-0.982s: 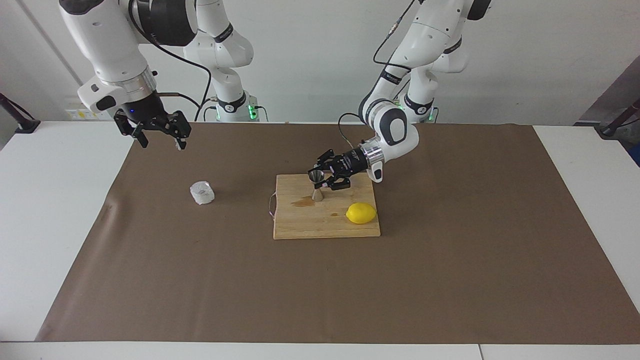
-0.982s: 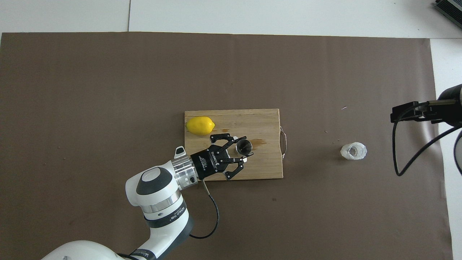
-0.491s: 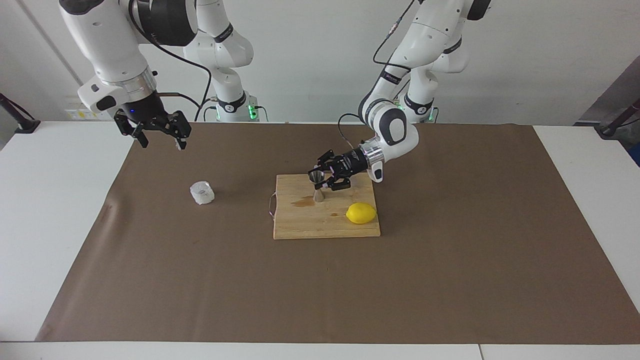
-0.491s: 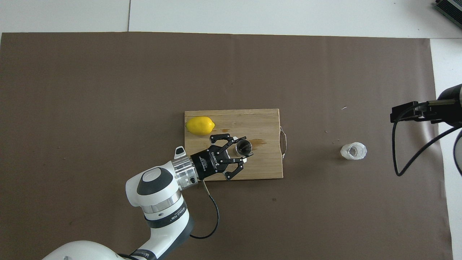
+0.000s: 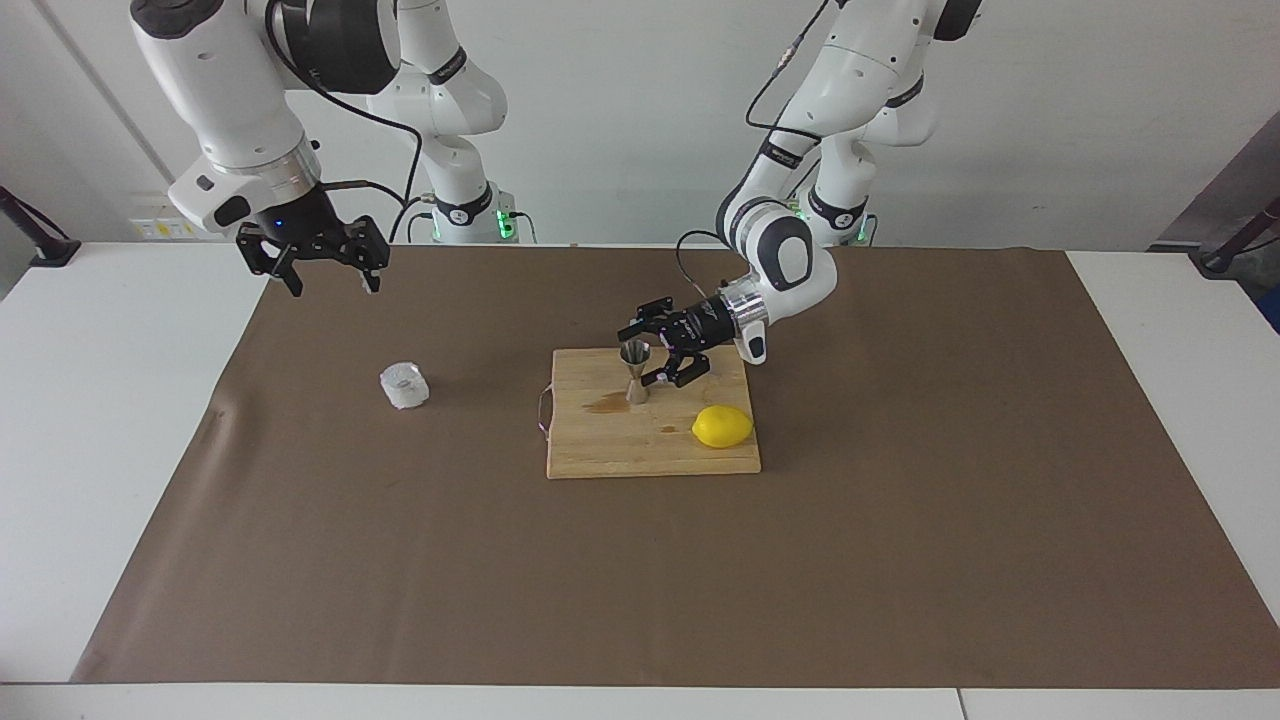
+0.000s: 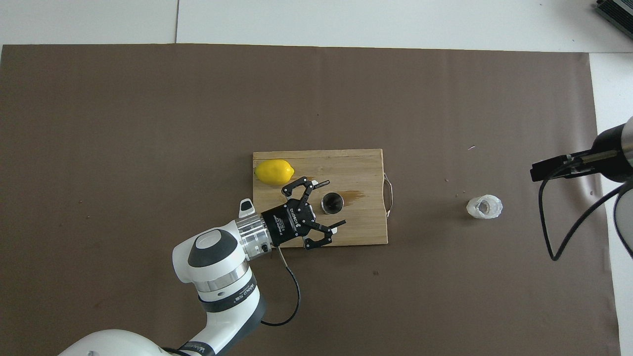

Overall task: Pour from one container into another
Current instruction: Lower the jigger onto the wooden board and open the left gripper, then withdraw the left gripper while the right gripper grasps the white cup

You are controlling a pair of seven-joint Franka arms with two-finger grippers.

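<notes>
Brown paper covers my table. My left gripper (image 5: 652, 358) stands open around the upright jigger (image 5: 634, 371) on the board (image 5: 640, 450); my right gripper (image 5: 325, 278) waits open above the paper, the cup (image 5: 404, 385) resting toward its end.

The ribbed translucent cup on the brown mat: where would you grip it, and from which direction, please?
Probably across the ribbed cup's sides, coming straight down: it stands upright and squat, alone on the mat, open mouth up. Squeeze lightly; the crinkly wall looks thin.
</notes>
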